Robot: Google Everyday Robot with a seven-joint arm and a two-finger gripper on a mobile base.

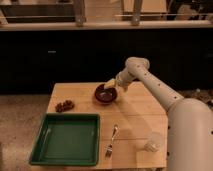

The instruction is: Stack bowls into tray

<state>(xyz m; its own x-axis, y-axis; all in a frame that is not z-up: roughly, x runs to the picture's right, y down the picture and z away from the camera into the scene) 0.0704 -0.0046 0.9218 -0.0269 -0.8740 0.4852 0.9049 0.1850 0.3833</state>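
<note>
A dark red bowl (105, 94) sits on the wooden table (135, 115) near its far edge. A green tray (67, 138) lies at the front left of the table and holds nothing. My gripper (111, 84) reaches from the right on a white arm and hovers at the bowl's far right rim, right over it. Whether it touches the bowl I cannot tell.
A brown cluster like a bunch of grapes (64, 105) lies left of the bowl. A fork (112, 140) lies right of the tray. A clear cup (153, 142) stands at the front right. A dark counter front runs behind the table.
</note>
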